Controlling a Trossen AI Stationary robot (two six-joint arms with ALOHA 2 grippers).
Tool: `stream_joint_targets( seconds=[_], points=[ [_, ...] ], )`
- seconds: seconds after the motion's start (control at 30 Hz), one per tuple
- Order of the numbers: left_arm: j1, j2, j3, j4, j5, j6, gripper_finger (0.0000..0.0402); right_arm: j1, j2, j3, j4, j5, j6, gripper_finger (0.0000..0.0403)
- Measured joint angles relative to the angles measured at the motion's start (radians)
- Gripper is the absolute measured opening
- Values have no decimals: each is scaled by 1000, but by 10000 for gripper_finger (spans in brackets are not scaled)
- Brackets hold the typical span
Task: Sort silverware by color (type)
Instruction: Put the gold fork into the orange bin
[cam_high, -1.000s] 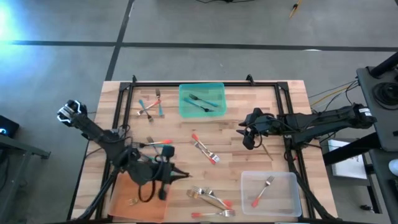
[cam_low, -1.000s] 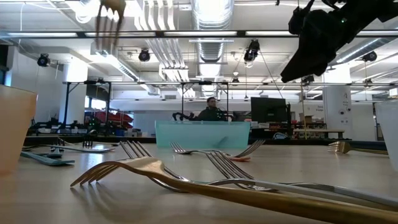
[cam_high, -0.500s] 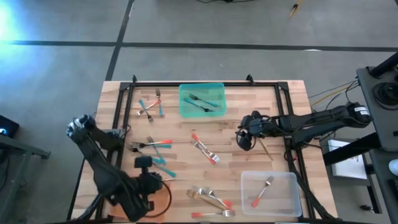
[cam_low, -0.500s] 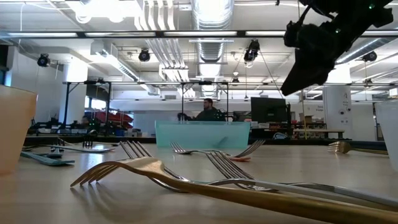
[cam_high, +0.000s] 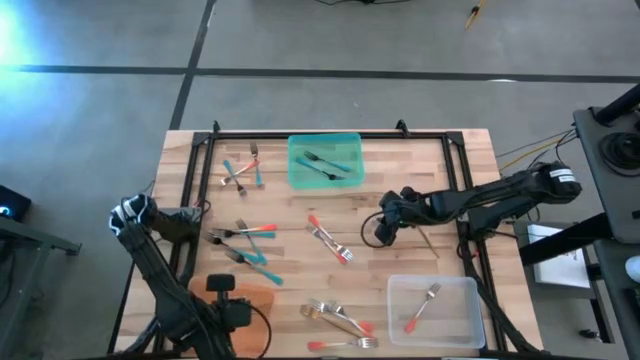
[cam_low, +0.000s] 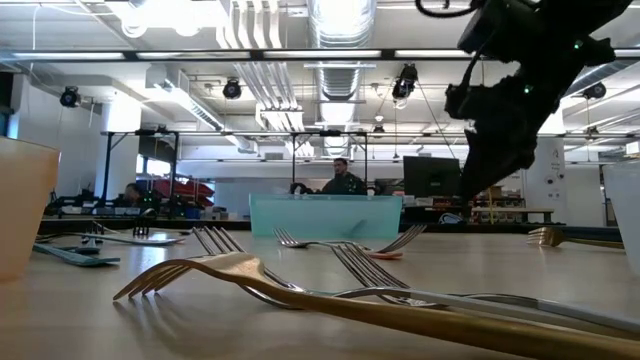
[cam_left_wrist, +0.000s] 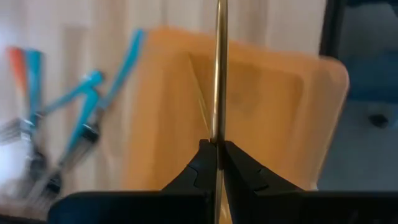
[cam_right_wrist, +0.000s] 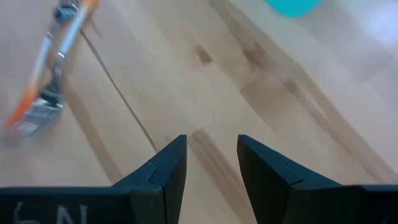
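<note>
The left end effector (cam_left_wrist: 217, 163) is down at the near left corner of the wooden worktop (cam_high: 420, 190), right over the orange tray (cam_high: 255, 305). Its two dark fingers (cam_left_wrist: 199, 168) are pinched tight on a thin gold utensil (cam_left_wrist: 219, 68), which sticks straight out past them above the tray. The right end effector (cam_right_wrist: 211, 162) hangs over the middle of the worktop, a bit to the right. Its fingers (cam_right_wrist: 168, 165) stand apart with bare wood showing between them, and it holds nothing. Just beside it, toward the middle, lie a couple of red-handled forks (cam_high: 328, 238), crossed over each other. The rest of the silverware is spread all around. Two blue-handled pieces (cam_high: 325, 162) lie in the teal tray (cam_high: 296, 178) at the far side. A small pile of mixed forks (cam_high: 240, 168) sits left of that tray. More blue and red ones (cam_high: 248, 245) lie on the left side, near the orange tray. A bunch with gold forks (cam_high: 338, 320) lies at the near edge, and one of them (cam_low: 300, 290) looks very big in the low view. The clear tray (cam_high: 400, 325) at the near right holds just one red-handled fork (cam_high: 412, 322). Far behind the worktop, a person (cam_low: 343, 178) is in the room.
</note>
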Motion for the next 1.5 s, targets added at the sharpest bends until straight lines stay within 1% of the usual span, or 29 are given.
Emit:
stream_joint_targets(
  seconds=[0.1,0.27,0.5,0.6,0.7,0.77,0.93,1.0,1.13,1.23,1.3,1.5],
  points=[
    [-6,0,-31,23,24,-31,7,0,42,0,0,0,28,132],
    [-5,0,-36,22,21,-96,44,0,74,0,0,-27,39,140],
    [-5,0,-37,42,18,-93,98,0,56,0,0,-55,41,150],
    [-5,0,-37,47,-30,-58,111,0,29,0,-19,-115,69,150],
    [-5,0,-37,59,-117,-10,115,0,-9,0,-85,-192,118,150],
    [-5,0,-37,62,-172,42,116,0,-37,0,-162,-217,152,148],
    [10,0,-37,63,-286,176,116,0,-100,0,-410,-201,251,138],
    [25,0,-37,63,-317,220,116,0,-117,0,-474,-193,284,134],
    [50,0,-38,54,-338,275,116,0,-130,0,-521,-159,315,130],
    [58,-6,-40,48,-349,286,116,0,-118,0,-534,-110,321,130],
    [60,-13,-48,49,-350,284,116,-1,-94,0,-542,-95,327,130],
    [62,-16,-64,55,-370,255,117,-1,10,-7,-546,-98,326,130]
  ],
)
